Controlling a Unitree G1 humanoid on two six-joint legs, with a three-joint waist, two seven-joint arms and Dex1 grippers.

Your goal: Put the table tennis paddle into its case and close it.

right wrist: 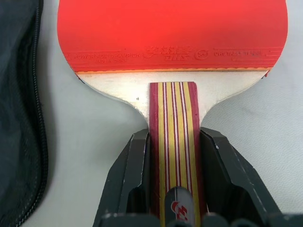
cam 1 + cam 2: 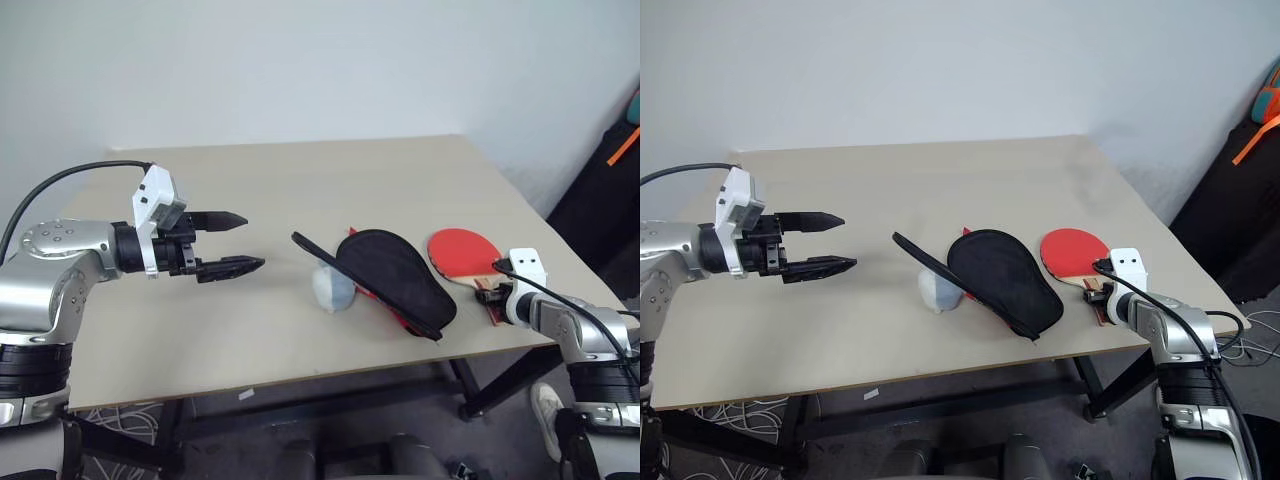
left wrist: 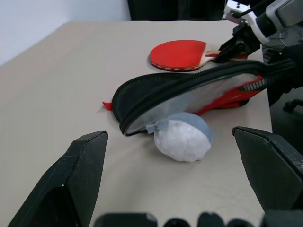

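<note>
Red rubber marks the table tennis paddle [image 2: 462, 252], lying flat near the table's right front corner; in the left eye view the right gripper [image 2: 491, 293] sits at its handle end, dark fingers showing beside the white wrist camera housing. Beside that gripper, toward the middle of the table [image 2: 300, 190], lies the case [image 2: 395, 275], black side up with red showing under its edge. A pale grey-white wad [image 2: 333, 288] touches the case's far side from the right gripper. Well apart from all this, the left gripper [image 2: 240, 242] hovers above the tabletop with its two black fingers spread wide and nothing between them, pointing toward the wad

From the right eye the layout reads the same: wad, case and paddle in a row ahead of the left gripper's tips, the paddle farthest from it

Looking along the left gripper's fingers [image 3: 71, 184], which stand far apart at either side, the wad lies nearest ahead, the case just behind it with its zip edge gaping to show a pale lining, and the paddle beyond, where the right gripper meets its handle

Along the right gripper's own fingers [image 1: 130, 177], both pads press the sides of the striped wooden handle; the jaws are narrowed onto it. The red blade extends straight ahead, the case's black fabric and zip just beside it
</note>
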